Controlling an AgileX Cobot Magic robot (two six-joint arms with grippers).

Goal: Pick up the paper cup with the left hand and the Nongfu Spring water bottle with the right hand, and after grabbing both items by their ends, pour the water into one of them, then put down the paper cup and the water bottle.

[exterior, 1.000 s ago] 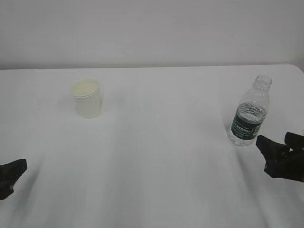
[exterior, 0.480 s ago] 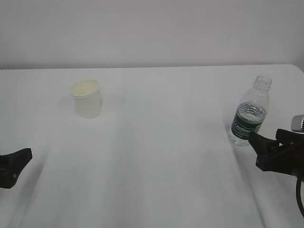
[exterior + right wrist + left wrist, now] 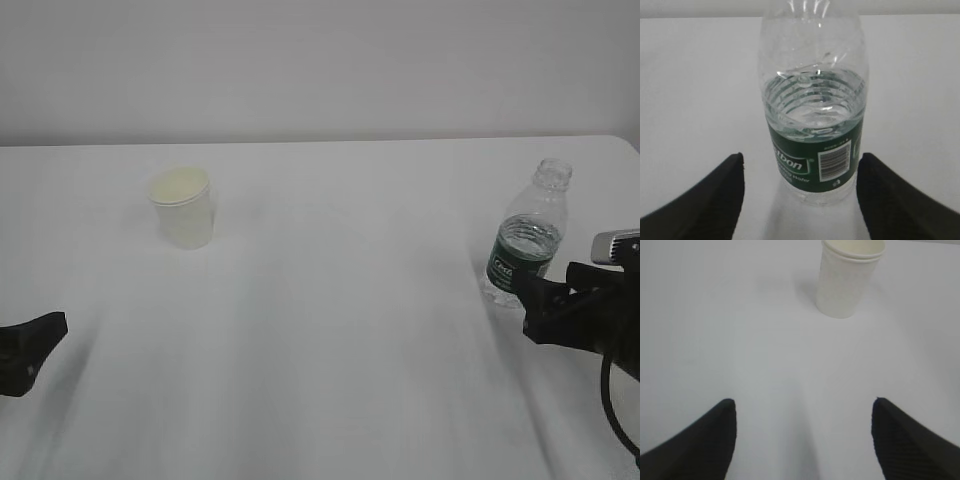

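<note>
Your left hand (image 3: pixel 802 440) has its fingers spread wide and empty; the paper cup (image 3: pixel 850 277) stands well ahead of them on the counter (image 3: pixel 340 300). Your right hand (image 3: pixel 800 195) is equally open, with the Nongfu Spring water bottle (image 3: pixel 812 110) upright just ahead between its fingers, untouched.

Bare worktop (image 3: pixel 340 300) between cup and bottle; wide lane. Paper cup (image 3: pixel 850 277) stands alone ahead of left end effector (image 3: pixel 802 440), nothing between. Water bottle (image 3: pixel 812 125) upright between the spread prongs of right end effector (image 3: pixel 800 195), gaps either side.
</note>
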